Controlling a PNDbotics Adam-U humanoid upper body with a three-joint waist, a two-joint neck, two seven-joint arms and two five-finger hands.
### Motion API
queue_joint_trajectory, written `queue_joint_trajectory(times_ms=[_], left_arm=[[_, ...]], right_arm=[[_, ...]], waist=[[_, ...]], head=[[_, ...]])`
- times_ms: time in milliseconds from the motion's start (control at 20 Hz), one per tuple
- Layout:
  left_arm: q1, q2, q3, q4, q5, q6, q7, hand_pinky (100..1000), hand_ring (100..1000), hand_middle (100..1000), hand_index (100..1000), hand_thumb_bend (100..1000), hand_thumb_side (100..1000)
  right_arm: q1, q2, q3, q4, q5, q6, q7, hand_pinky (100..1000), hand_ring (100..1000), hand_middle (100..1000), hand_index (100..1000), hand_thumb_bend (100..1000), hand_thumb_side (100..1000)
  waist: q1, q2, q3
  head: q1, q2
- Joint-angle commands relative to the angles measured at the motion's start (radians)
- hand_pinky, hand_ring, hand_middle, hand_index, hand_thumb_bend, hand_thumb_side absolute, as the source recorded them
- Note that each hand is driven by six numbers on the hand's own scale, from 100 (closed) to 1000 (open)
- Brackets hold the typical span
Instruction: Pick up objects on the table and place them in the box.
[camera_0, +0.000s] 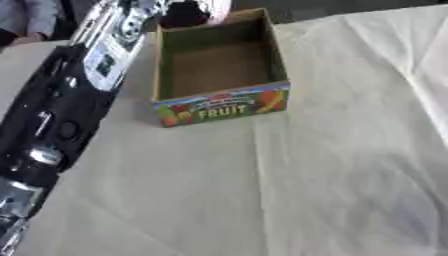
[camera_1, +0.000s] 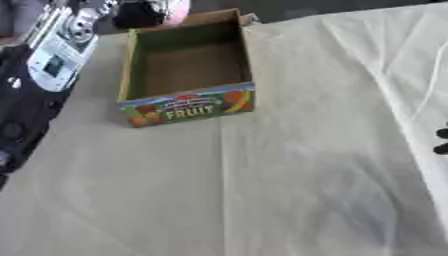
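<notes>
Beyond the box (camera_0: 220, 67), left hand (camera_0: 179, 12) on pink object (camera_0: 214, 9).

Staged test bench — looks like a robot lab, not a home.
A wrinkled cream cloth (camera_0: 332, 165) is covering the table, a printed cardboard FRUIT box (camera_0: 220, 106) is sitting on it as a prop, and the robot's black-and-silver left arm (camera_0: 61, 110) is reaching across — a person's sleeve (camera_0: 26, 17) is showing at the far edge.
</notes>
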Motion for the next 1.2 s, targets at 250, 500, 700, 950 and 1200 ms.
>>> queue_joint_trajectory(times_ms=[250,500,700,950,1200], left_arm=[[-0.022,-0.026,0.025,0.085,-0.046,-0.032,-0.088,220,324,341,348,100,366],[-0.027,-0.044,0.039,0.135,-0.059,-0.043,-0.157,276,366,383,405,100,330],[-0.030,-0.060,0.056,0.178,-0.103,-0.019,-0.195,321,412,428,493,100,297],[-0.035,-0.072,0.067,0.213,-0.197,0.051,-0.263,359,490,492,610,100,255],[-0.037,-0.077,0.072,0.211,-0.288,0.106,-0.317,430,594,568,717,100,245]], right_arm=[[-0.006,-0.019,-0.002,-0.017,-0.008,-0.001,0.006,507,613,584,803,100,1000],[-0.006,-0.016,-0.001,-0.017,-0.010,0.002,0.010,507,614,584,804,100,1000],[-0.005,-0.014,0.001,-0.017,-0.011,0.005,0.014,508,614,584,804,100,1000],[-0.005,-0.012,0.002,-0.017,-0.013,0.009,0.019,508,613,584,805,100,1000],[-0.005,-0.012,0.003,-0.017,-0.015,0.012,0.022,508,611,583,806,100,1000]], waist=[[-0.014,-0.016,0.001],[-0.016,-0.019,-0.003],[-0.015,-0.021,-0.009],[-0.012,-0.022,-0.011],[-0.011,-0.024,-0.012]], head=[[0.009,-0.009],[0.015,-0.010],[0.020,-0.011],[0.023,-0.013],[0.024,-0.013]])
